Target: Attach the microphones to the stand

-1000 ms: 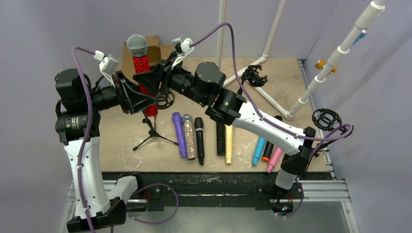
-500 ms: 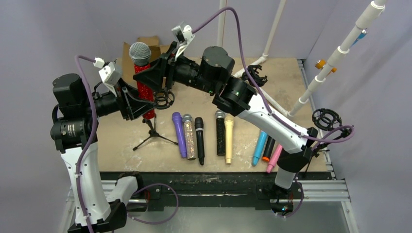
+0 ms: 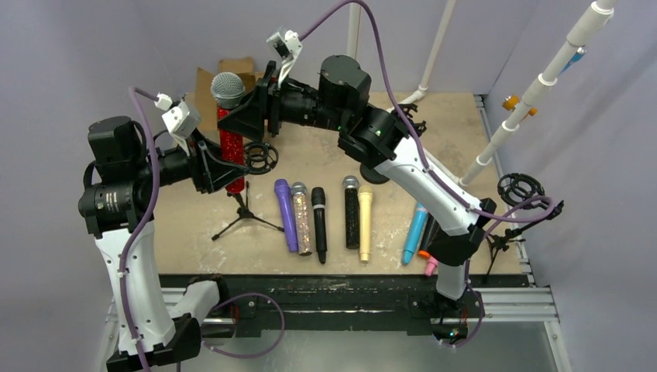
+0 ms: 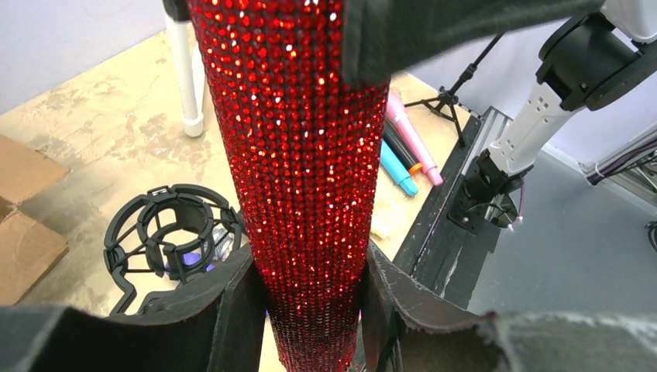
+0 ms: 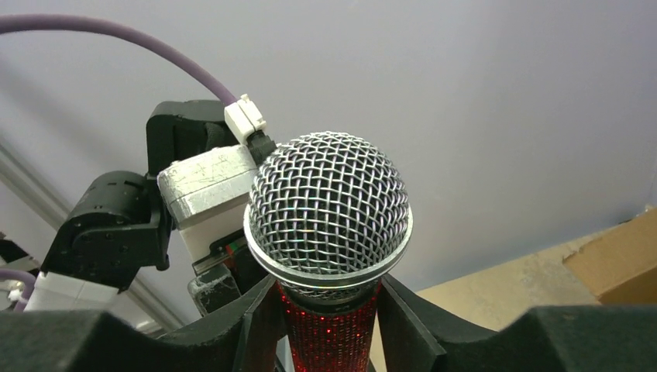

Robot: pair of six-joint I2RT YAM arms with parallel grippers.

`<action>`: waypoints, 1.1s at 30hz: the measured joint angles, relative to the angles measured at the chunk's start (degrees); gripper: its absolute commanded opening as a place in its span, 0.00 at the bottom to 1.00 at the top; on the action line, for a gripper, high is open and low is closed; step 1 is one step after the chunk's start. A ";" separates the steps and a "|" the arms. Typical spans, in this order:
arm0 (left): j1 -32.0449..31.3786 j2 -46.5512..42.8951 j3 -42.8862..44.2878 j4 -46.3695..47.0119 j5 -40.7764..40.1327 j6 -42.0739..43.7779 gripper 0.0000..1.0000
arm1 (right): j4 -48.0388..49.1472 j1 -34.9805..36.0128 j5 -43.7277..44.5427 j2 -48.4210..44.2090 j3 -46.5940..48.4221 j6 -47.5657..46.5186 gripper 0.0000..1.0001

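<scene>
The red glitter microphone (image 3: 230, 139) with a silver mesh head (image 3: 228, 89) is held upright above the table's back left. My left gripper (image 3: 222, 169) is shut on its lower body; in the left wrist view the fingers (image 4: 232, 310) press both sides of the red body (image 4: 310, 178). My right gripper (image 3: 252, 116) is part open around it just under the head (image 5: 329, 205). The small tripod stand (image 3: 244, 213) with its black shock mount (image 3: 261, 156) stands just right of the microphone. Purple (image 3: 285, 213), silver glitter (image 3: 300, 218), black (image 3: 318, 225), dark glitter (image 3: 351, 213), cream (image 3: 365, 221), light blue (image 3: 413, 225) and pink (image 3: 431, 267) microphones lie in a row.
A cardboard box (image 3: 232, 68) sits at the back left. White PVC pipes (image 3: 534, 89) rise at the right and back. Another shock mount (image 3: 406, 120) sits by the back pipe. A second stand with a mount (image 3: 519, 190) is at the right edge.
Both grippers and the red microphone have turned a little. The right arm's elbow has risen and swung back, uncovering the dark glitter and cream microphones.
</scene>
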 measured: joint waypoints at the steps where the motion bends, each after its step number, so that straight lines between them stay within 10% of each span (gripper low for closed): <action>1: 0.00 0.24 0.04 -0.33 -0.26 0.50 0.00 | -0.39 -0.31 -0.70 0.48 0.61 0.22 0.55; 6: 0.00 1.05 0.44 -1.53 -0.90 3.06 0.00 | -3.50 -1.07 -4.52 3.45 3.26 0.33 0.53; 9: 0.00 1.05 0.74 -2.67 -1.95 4.00 0.03 | -4.31 -0.98 -6.05 4.33 3.23 0.66 0.20; 12: 0.00 1.16 0.83 -4.07 -2.16 3.80 0.73 | -4.37 -0.90 -5.86 4.28 2.73 -0.28 0.03; 14: -0.07 1.25 0.85 -4.00 -3.13 4.28 0.97 | -4.37 -0.90 -5.18 3.82 1.97 -0.52 0.00; 33: -0.24 3.37 1.09 -12.72 -25.44 19.08 0.96 | 3.34 -2.56 21.20 -8.52 -12.63 -11.47 0.00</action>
